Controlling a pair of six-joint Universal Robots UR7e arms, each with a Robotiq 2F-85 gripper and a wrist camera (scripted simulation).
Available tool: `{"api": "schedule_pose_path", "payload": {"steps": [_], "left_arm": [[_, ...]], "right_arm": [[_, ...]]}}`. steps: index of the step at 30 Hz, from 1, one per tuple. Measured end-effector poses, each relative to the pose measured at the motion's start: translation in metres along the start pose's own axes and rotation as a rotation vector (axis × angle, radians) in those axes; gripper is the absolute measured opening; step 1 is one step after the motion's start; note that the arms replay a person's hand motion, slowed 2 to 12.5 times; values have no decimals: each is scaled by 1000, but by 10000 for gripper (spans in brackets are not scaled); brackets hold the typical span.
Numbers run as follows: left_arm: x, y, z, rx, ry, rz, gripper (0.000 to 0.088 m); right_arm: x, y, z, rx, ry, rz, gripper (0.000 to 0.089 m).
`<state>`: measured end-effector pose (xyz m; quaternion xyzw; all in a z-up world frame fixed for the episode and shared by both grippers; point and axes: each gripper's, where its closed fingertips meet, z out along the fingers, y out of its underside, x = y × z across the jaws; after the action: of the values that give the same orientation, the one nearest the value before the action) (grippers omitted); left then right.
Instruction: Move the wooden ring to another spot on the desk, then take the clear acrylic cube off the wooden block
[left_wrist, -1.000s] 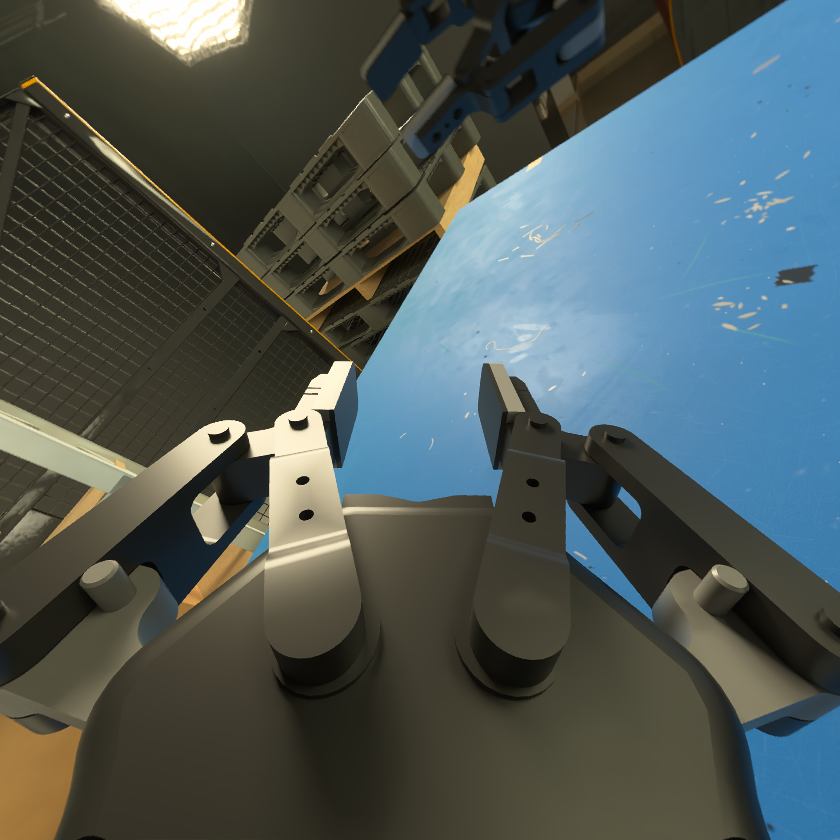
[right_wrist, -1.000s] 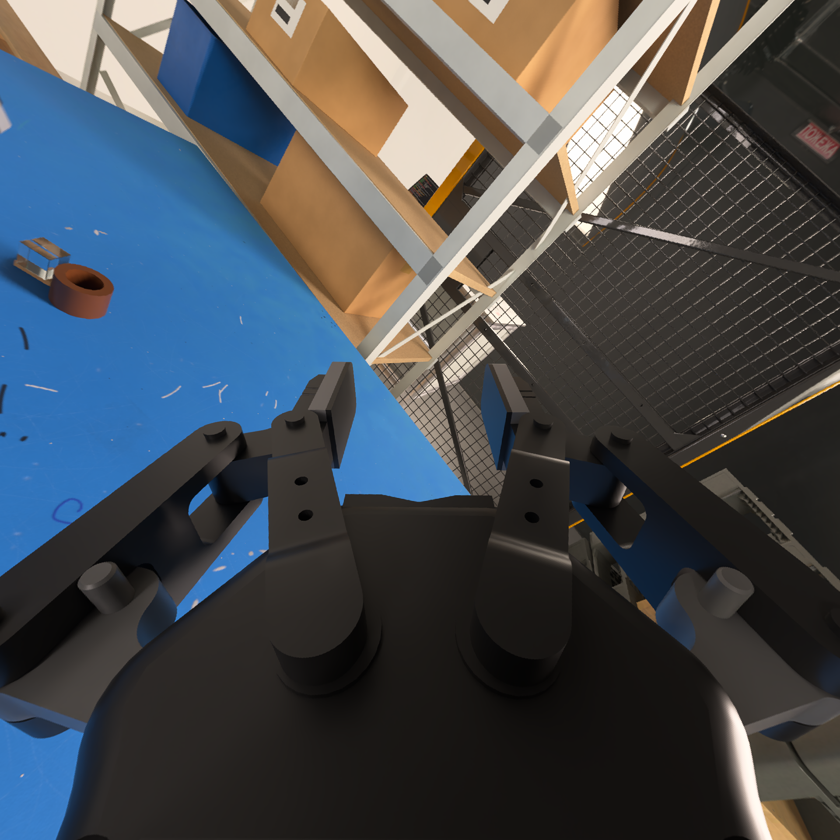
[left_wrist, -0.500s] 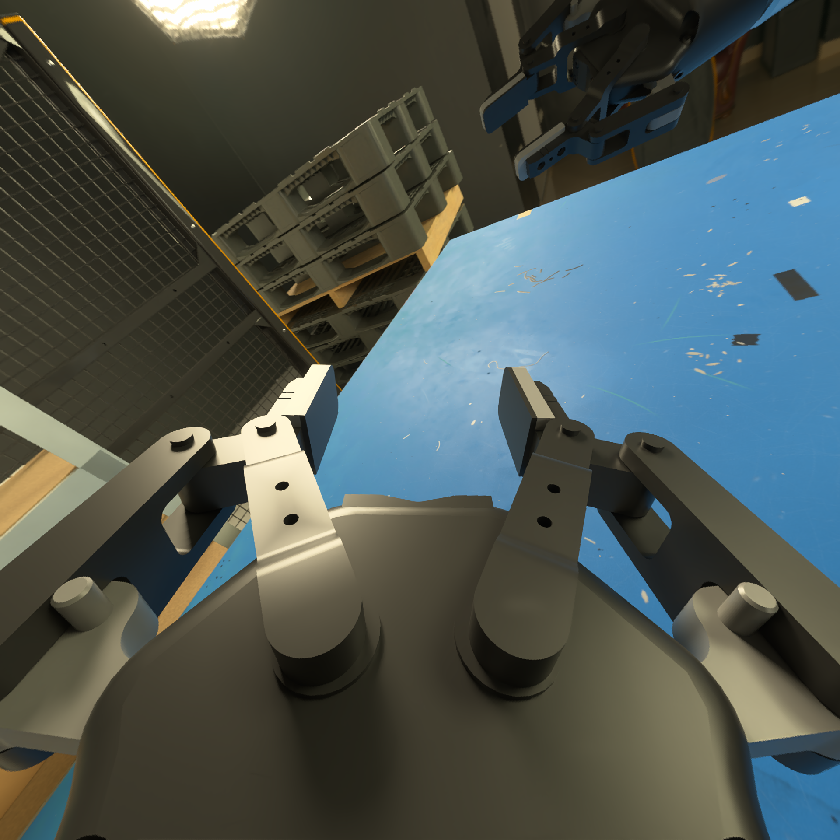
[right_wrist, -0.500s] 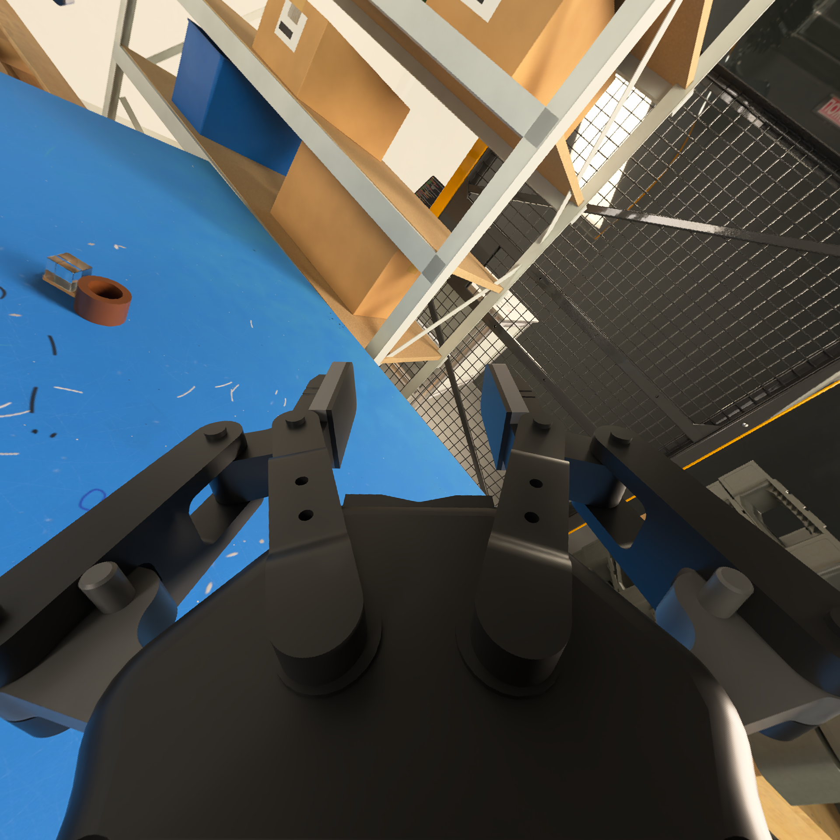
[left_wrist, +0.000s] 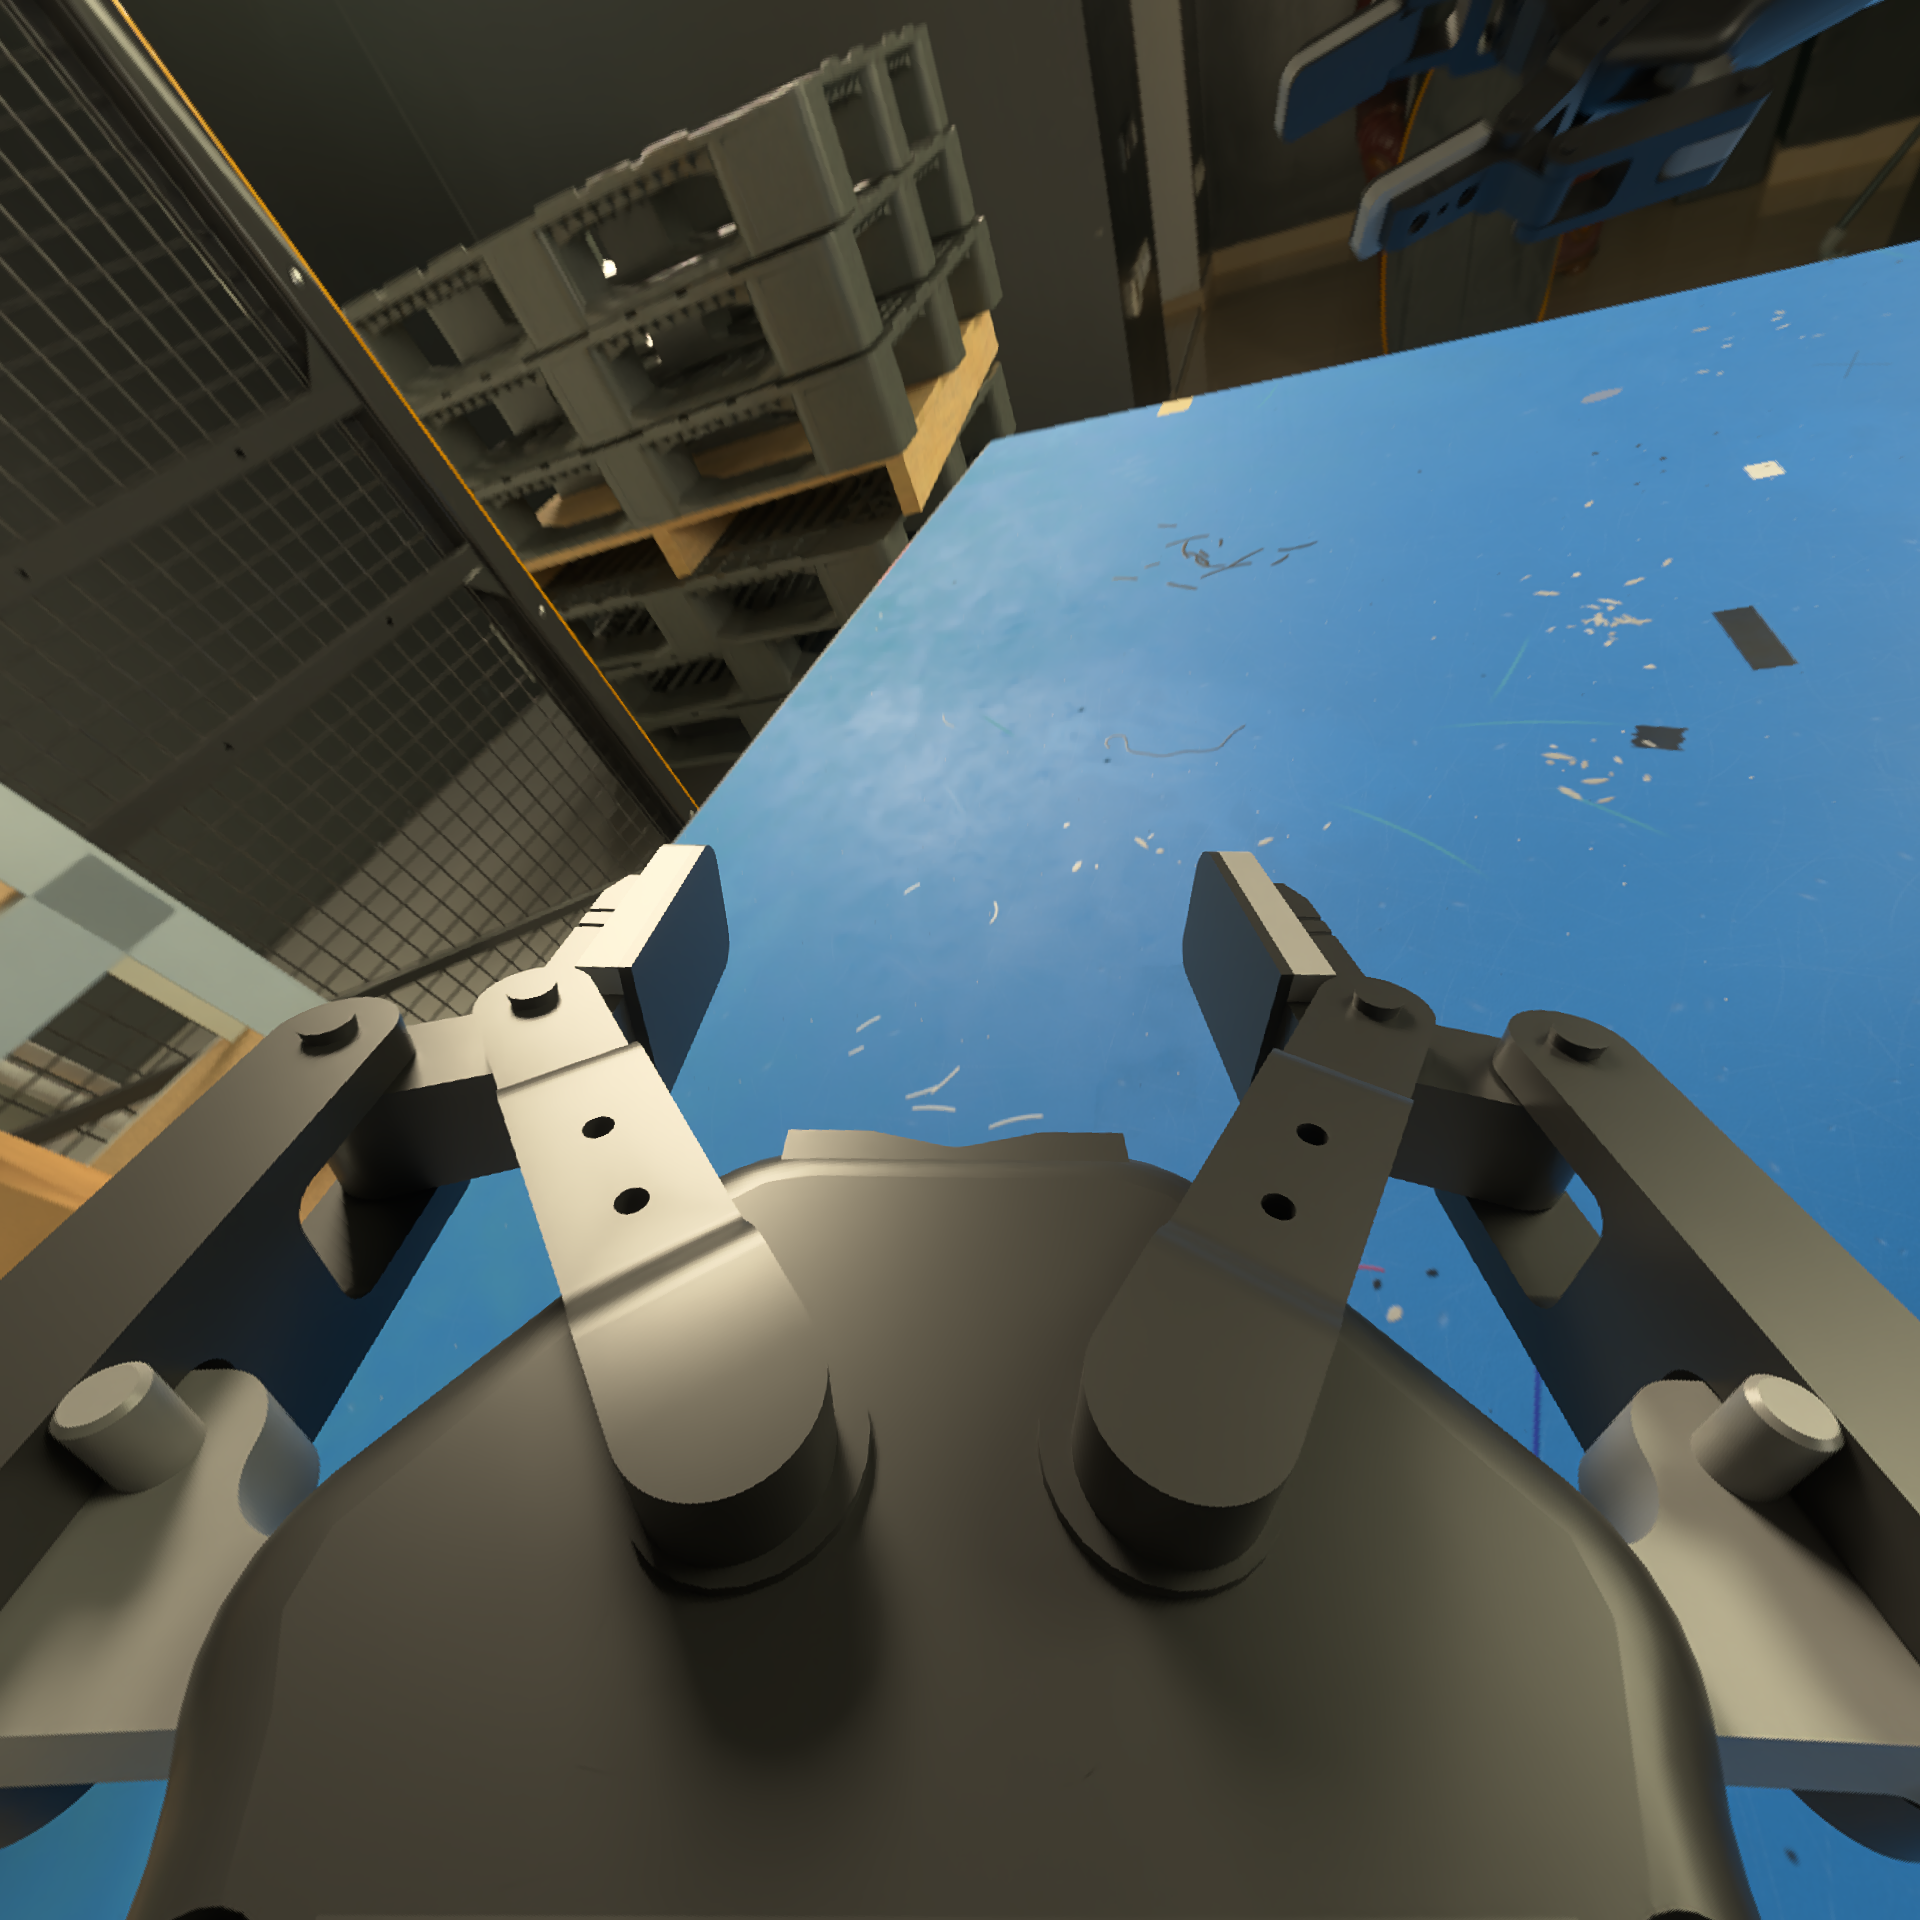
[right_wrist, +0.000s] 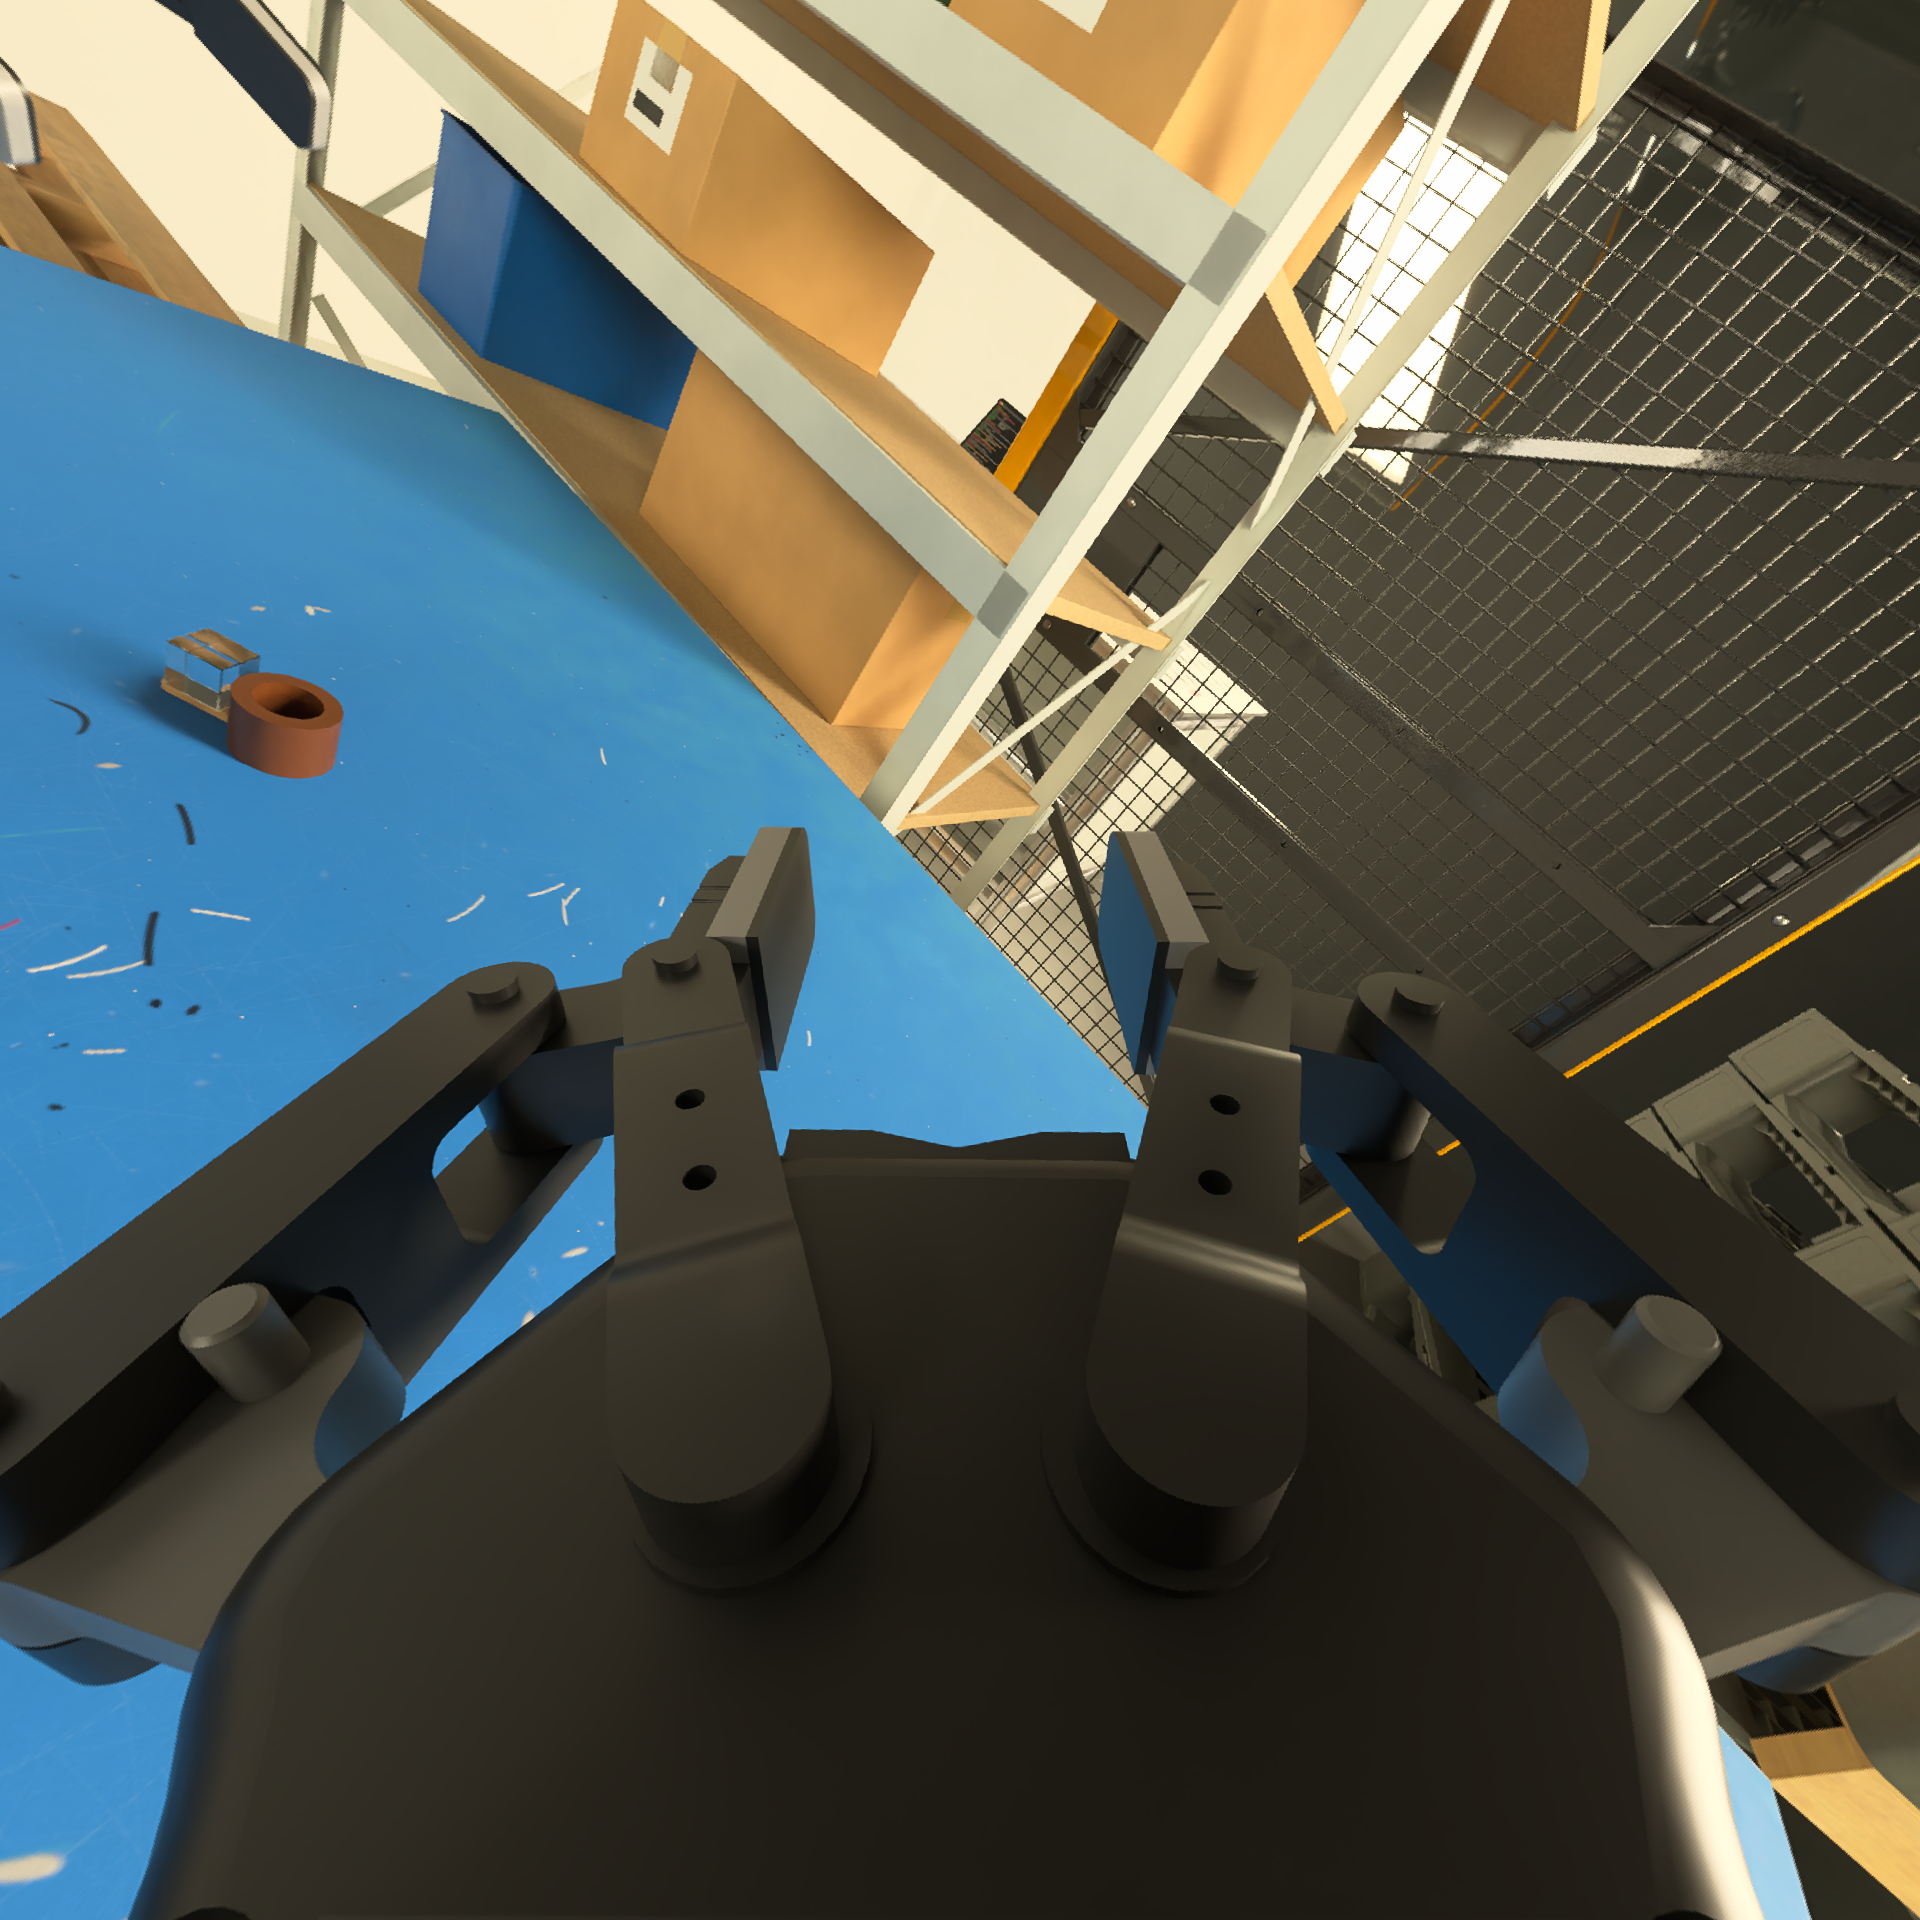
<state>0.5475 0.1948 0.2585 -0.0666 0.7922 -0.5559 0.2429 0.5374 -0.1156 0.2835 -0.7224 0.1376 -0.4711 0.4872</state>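
In the right wrist view a brown wooden ring (right_wrist: 286, 724) lies on the blue desk (right_wrist: 436, 644) at the far left. Just behind it, touching or nearly so, a clear acrylic cube (right_wrist: 211, 665) sits on a thin wooden block (right_wrist: 187, 694). My right gripper (right_wrist: 954, 935) is open and empty, above the desk's right edge, well to the right of the ring. My left gripper (left_wrist: 954, 940) is open and empty above the desk (left_wrist: 1351, 779); no task object shows in its view. The right gripper also shows far off in the left wrist view (left_wrist: 1538, 135).
Metal shelving with cardboard boxes (right_wrist: 758, 197) and a blue box (right_wrist: 540, 281) stands beyond the desk's edge. A wire mesh fence (right_wrist: 1558, 571) is at the right. Grey pallets (left_wrist: 727, 343) are stacked past the desk's far corner. Black tape scraps (left_wrist: 1754, 636) and debris dot the desk.
The left gripper's jaws have opened wider and its view has swung to show more of the desk. The right gripper's view has shifted, so the ring and cube sit further right and smaller.
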Motion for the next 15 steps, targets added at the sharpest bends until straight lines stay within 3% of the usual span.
{"api": "schedule_pose_path", "payload": {"steps": [7, 15], "left_arm": [[-18, 28, 2, -86, 12, -90, 797], [-20, 55, 10, -122, 53, -165, 807]], "right_arm": [[3, 2, -2, -2, 6, 5, 500], [2, 4, -2, -9, 5, -5, 499]]}}
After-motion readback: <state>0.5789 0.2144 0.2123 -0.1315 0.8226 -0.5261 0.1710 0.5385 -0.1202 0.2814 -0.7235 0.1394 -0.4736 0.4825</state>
